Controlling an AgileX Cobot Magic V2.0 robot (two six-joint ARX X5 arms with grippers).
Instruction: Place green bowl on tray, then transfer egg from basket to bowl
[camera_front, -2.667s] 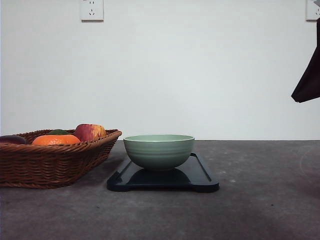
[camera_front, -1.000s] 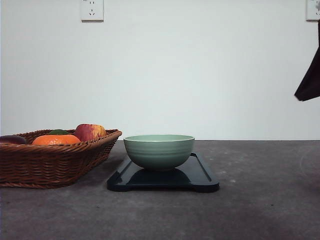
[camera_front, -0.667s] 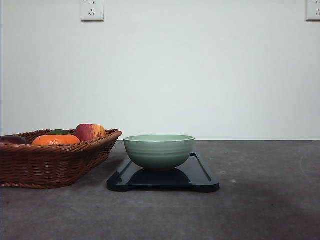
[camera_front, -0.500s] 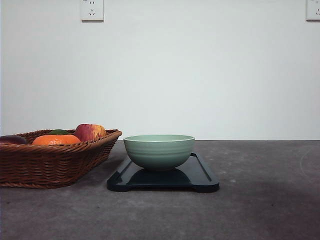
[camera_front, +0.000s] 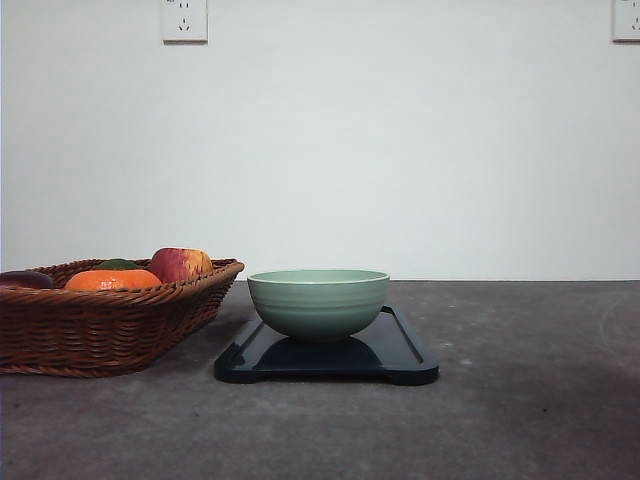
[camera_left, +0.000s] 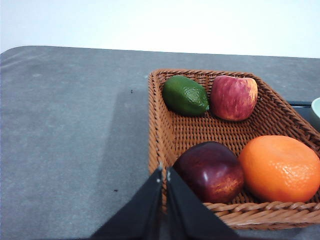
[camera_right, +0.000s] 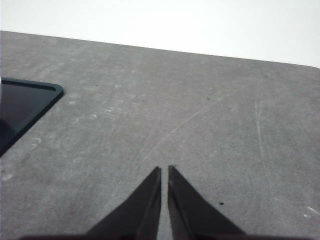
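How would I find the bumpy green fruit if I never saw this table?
Look for the brown wicker basket left of the tray. In one corner, beside the red-and-yellow apple, lies a dark green lime. It is the smallest fruit there and the only green one, with pebbly skin.

Low front view; downward wrist views.

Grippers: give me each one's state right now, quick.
Left gripper: shut, holding nothing, poised at the brown woven wicker basket's rim.
Right gripper: shut, holding nothing, above the bare grey table.
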